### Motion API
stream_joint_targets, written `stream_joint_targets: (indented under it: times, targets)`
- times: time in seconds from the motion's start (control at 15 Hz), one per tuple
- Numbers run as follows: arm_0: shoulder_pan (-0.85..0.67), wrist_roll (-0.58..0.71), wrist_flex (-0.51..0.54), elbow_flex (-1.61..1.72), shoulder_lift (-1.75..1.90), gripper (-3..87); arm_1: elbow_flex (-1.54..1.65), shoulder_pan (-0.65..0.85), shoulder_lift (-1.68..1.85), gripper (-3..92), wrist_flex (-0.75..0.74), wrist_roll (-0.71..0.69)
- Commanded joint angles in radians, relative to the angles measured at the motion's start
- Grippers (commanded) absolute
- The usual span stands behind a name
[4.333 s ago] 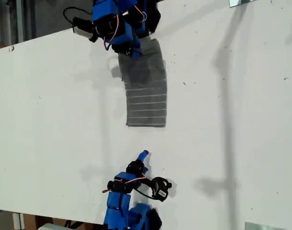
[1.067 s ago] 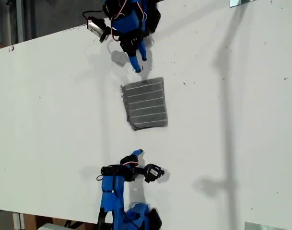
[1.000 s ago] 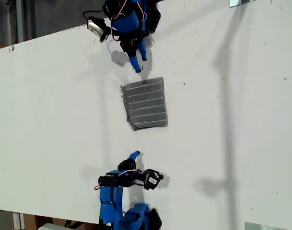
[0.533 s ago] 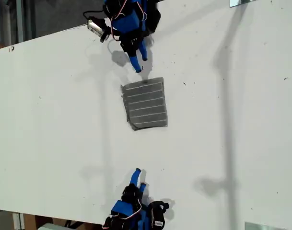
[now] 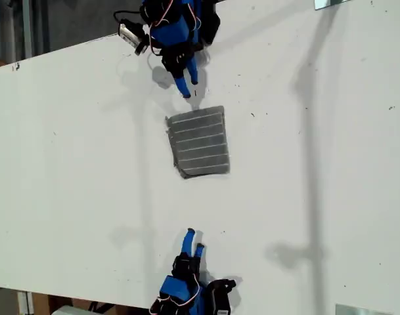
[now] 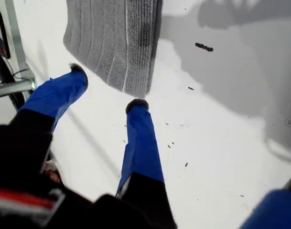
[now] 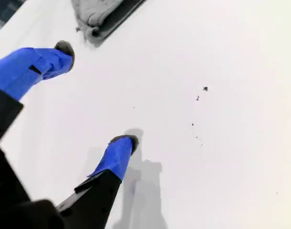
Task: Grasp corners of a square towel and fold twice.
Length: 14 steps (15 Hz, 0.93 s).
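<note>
White table (image 5: 331, 164), dark specks (image 6: 204, 46)

Our folded grey ribbed-cloth towel (image 5: 199, 142) carries thin, evenly spaced white stripes and a darker grey hem, and it lies on a matte white table (image 5: 318, 197) flecked with small dark specks. My first gripper (image 6: 107, 88) and my second gripper (image 7: 95, 93) both have bright blue fingers with dark tips on black bodies.

Towel (image 5: 198, 142) mid-table (image 5: 68, 164) (flat), between both arms.
</note>
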Motion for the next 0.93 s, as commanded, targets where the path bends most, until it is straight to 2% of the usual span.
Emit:
stream_joint_targets:
  times: [0.0,0.13,0.2,0.33,0.47,0.87]
  targets:
    - [0.06,0.074,-0.069,0.043,0.005,32.7,-0.044,0.008,0.003,22.3,0.008,-0.008]
    - [0.206,0.012,-0.069,0.043,0.005,30.7,-0.044,0.008,0.003,22.3,0.008,-0.008]
    - [0.242,0.143,-0.069,0.043,0.005,29.4,-0.044,0.006,0.003,22.3,0.008,-0.008]
    - [0.256,0.655,-0.081,0.044,0.005,27.2,-0.044,0.005,0.003,22.3,0.008,-0.008]
    - [0.25,0.604,-0.074,0.044,0.005,23.9,-0.044,0.003,0.003,22.3,0.008,-0.008]
    - [0.249,0.604,-0.074,0.044,0.005,19.2,-0.044,0.003,0.003,22.3,0.008,-0.008]
